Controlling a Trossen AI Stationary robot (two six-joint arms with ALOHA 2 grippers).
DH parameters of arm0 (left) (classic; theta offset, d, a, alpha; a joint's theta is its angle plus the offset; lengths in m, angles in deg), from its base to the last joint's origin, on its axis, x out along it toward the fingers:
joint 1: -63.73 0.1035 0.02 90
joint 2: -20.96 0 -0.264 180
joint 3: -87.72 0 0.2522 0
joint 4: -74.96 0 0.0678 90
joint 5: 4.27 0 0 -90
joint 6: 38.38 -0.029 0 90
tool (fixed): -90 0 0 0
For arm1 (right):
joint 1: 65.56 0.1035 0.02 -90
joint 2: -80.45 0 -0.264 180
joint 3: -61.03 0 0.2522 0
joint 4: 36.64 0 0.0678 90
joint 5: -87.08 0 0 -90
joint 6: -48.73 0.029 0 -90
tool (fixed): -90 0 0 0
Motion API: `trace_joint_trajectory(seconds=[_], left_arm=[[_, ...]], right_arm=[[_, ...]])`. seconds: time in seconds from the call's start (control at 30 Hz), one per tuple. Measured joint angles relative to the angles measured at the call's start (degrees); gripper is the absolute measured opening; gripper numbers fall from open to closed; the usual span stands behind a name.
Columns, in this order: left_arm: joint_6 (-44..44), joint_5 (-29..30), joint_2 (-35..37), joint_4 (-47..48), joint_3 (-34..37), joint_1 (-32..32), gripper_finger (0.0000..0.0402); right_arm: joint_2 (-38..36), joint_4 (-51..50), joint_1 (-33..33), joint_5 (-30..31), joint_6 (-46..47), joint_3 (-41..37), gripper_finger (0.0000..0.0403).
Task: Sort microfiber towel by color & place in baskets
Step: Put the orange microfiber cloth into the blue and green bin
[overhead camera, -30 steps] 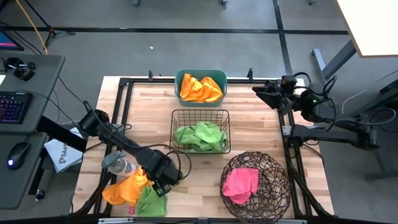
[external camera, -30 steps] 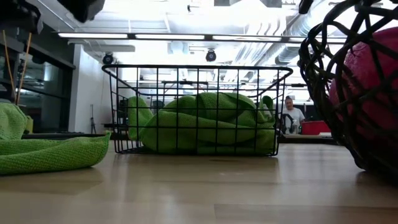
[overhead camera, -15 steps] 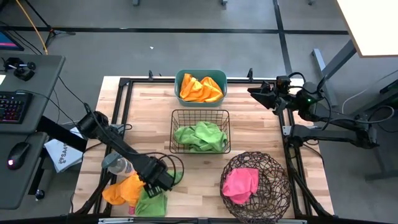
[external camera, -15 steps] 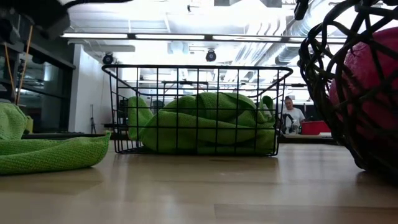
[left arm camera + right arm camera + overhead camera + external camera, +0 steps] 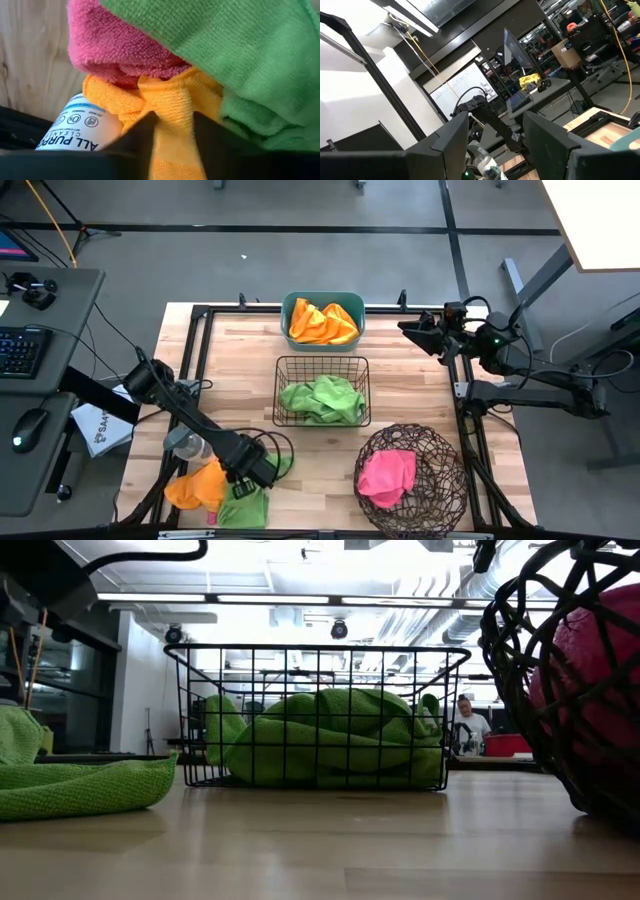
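Note:
Near the table's near-left corner lies a pile: an orange towel (image 5: 198, 485), a lime green towel (image 5: 246, 506) partly over it, and a pink towel (image 5: 115, 47) between them. My left gripper (image 5: 243, 480) is down on this pile, shut on the orange towel (image 5: 172, 112). The teal tub (image 5: 290, 308) holds orange towels, the black wire basket (image 5: 322, 362) green ones, and the round twig basket (image 5: 445, 480) a pink one. My right gripper (image 5: 410, 328) waits open, raised at the table's far right edge. My left gripper pinches a bunched fold of the orange towel (image 5: 174, 131) between its two fingers (image 5: 146, 135), slanting down from the table's right. The towel lies on the table, its creases drawn toward the fingers, with the pink and green towels resting on it just beyond.
A grey bottle (image 5: 184, 444) with a white label (image 5: 80, 127) stands against the pile, close beside the left fingers. The green towel (image 5: 85, 785) spreads flat on the wood in the low view. Bare wood lies between the pile and the round basket.
My left gripper has moved toward the table's near-left corner and down onto the pile. My right arm shifted a little toward the table's left. The towels in the baskets have stayed put.

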Motion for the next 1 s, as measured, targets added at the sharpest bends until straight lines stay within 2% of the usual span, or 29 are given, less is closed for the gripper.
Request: trace_joint_trajectory(seconds=[0.07,0.1,0.23,0.37,0.5,0.63,0.8,0.9,1.0], left_arm=[[-1.1,0.0,0.3,0.0,0.0,0.0,0.0033],[-1.1,0.0,0.7,0.2,-0.3,-0.1,0.0018],[-1.3,0.7,3.4,3.7,-3.5,-0.1,0.0004],[-1.4,2.6,8.0,8.2,-10.8,1.2,0.0002],[-1.4,10.1,13.3,11.4,-21.0,3.4,0.0001],[-2.6,23.0,17.2,12.4,-32.2,6.2,0.0001],[-13.7,38.1,18.2,11.9,-44.8,12.1,0.0],[-27.3,45.1,17.9,7.1,-49.0,17.7,0.0],[-42.0,49.9,17.6,-0.6,-49.3,25.2,0.0]], right_arm=[[0.0,0.0,0.0,0.0,-0.1,0.0,0.0184],[0.0,0.0,0.0,0.0,-0.1,0.0,0.0184],[0.0,0.0,0.0,-0.3,-0.1,0.0,0.0184],[0.0,-0.1,0.0,-0.3,-0.5,0.0,0.0184],[0.0,-0.1,0.0,-0.3,-0.6,0.0,0.0184],[0.0,-0.1,0.0,-0.3,-0.5,0.0,0.0184],[0.0,-0.1,0.0,-0.3,0.1,0.0,0.0184],[0.0,-0.1,0.0,0.0,0.1,0.0,0.0184],[0.0,0.0,0.0,1.3,0.1,0.0,0.0184]])
